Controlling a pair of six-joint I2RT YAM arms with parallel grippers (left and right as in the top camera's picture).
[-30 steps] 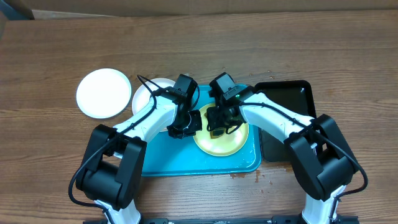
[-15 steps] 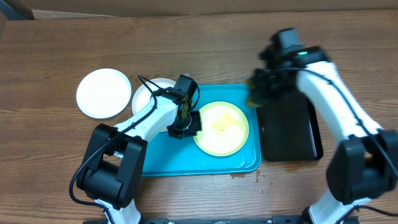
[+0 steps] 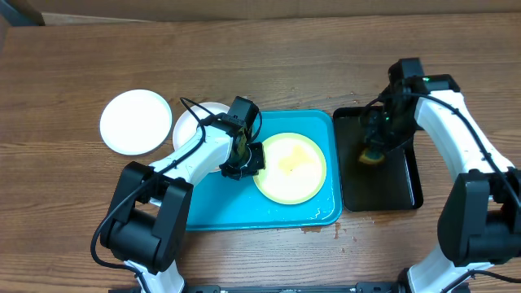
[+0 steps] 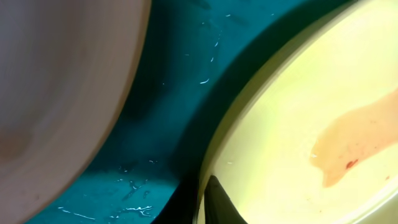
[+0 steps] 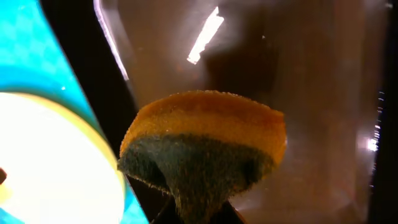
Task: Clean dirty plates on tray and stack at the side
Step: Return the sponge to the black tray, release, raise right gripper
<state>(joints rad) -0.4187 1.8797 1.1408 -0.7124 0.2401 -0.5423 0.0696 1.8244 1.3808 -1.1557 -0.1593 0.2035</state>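
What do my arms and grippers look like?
The left arm and right arm have white shells with black joints. The left gripper and right gripper are black. A thin black cable loops beside the left arm; a green light shows on the right wrist.

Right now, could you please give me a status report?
Left fingers shut at rim of yellow-green plate, on blue tray. Right fingers shut on sponge over black tray. Reddish smear on plate; nothing blocking.
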